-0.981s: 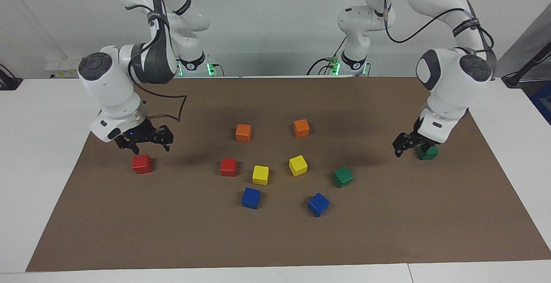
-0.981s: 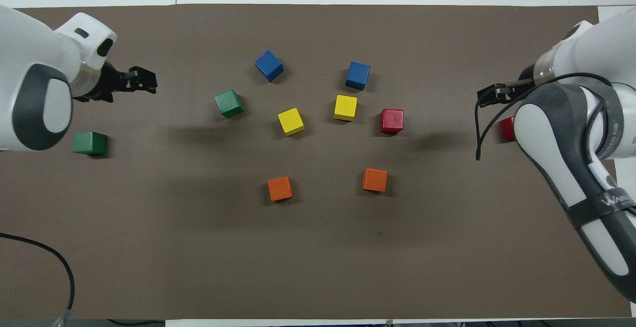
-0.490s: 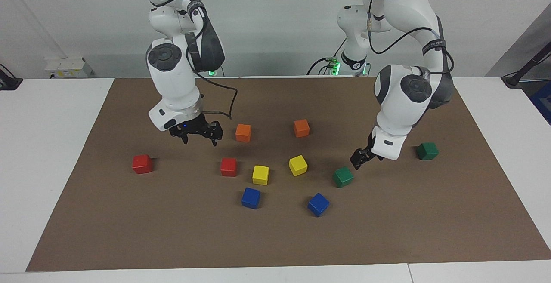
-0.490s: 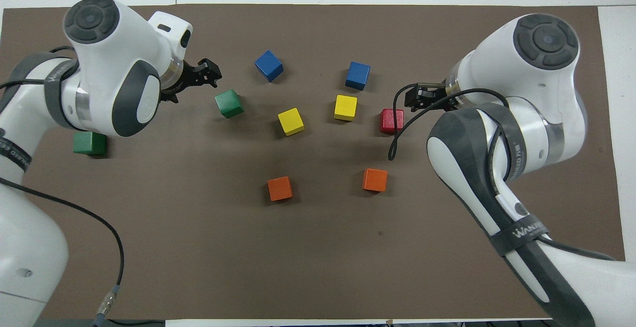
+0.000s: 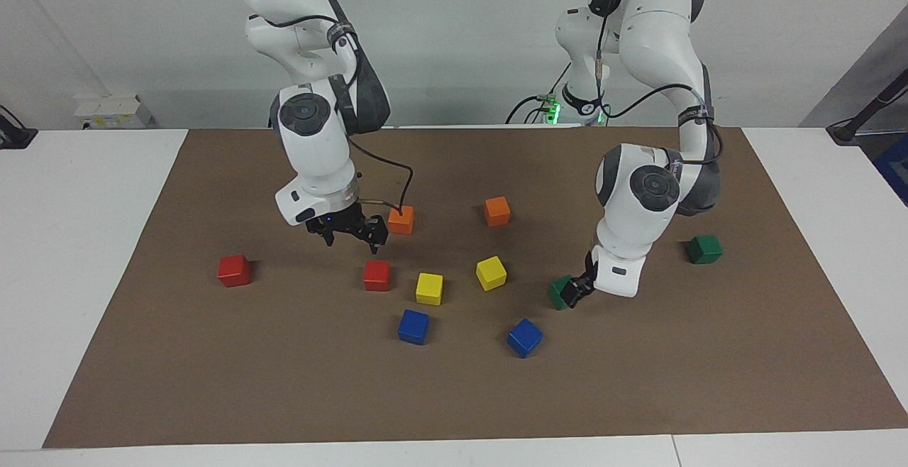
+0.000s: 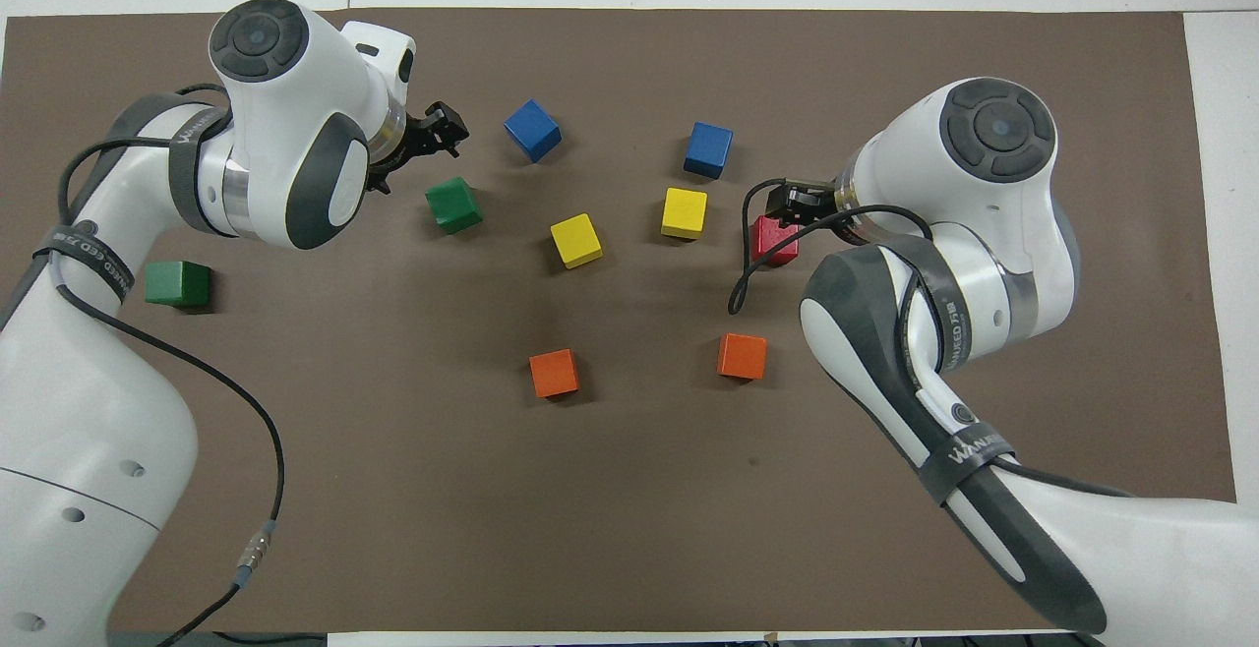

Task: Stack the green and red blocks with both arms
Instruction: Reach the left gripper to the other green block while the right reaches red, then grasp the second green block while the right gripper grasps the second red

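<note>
Approach step: both pincers open, nothing held — left pincer (image 5: 572, 294) at inner green block (image 5: 560, 291), right pincer (image 5: 349, 231) over inner red block (image 5: 377, 275) (descent and closing needed next).

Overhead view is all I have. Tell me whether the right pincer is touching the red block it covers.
Observer: No. The right pincer hangs open above the red block.
Operator: Find me the second red block.
Observer: The second red block lies on the mat at the right arm's end of the table; that arm hides it from you.
Operator: Report the left pincer's height.
Observer: The left pincer is low, a little higher than the inner green block. They do not touch.
</note>
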Tool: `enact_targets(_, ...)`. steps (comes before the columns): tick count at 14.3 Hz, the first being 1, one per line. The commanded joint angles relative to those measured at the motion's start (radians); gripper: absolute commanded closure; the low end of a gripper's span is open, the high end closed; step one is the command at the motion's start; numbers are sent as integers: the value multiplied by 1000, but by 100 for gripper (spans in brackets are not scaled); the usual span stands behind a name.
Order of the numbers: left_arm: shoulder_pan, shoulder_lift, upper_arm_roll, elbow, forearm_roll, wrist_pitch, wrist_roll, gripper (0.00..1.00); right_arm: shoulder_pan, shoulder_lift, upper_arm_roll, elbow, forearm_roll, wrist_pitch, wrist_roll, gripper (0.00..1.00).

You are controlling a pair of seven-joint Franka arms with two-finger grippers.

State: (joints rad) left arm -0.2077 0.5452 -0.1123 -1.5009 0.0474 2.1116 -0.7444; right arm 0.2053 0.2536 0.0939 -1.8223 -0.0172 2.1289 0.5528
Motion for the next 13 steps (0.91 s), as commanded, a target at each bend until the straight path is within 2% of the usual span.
enact_targets(1, -22, 16, 16, -19, 20, 54, -33, 0, 17, 6, -2, -18, -4, 60, 26, 0)
enact_targets(5, -32, 7, 17, -90, 22, 130, -33, 0, 31, 39, -2, -23, -6, 115, 1, 0)
enact_targets(10, -38, 10, 14, -93, 68, 123, -18, 0, 25, 84, -2, -23, -7, 164, -22, 0)
enact_targets(13, -38, 9, 14, -102, 69, 128, 25, 11, 16, 107, -2, -22, -7, 192, -76, 0)
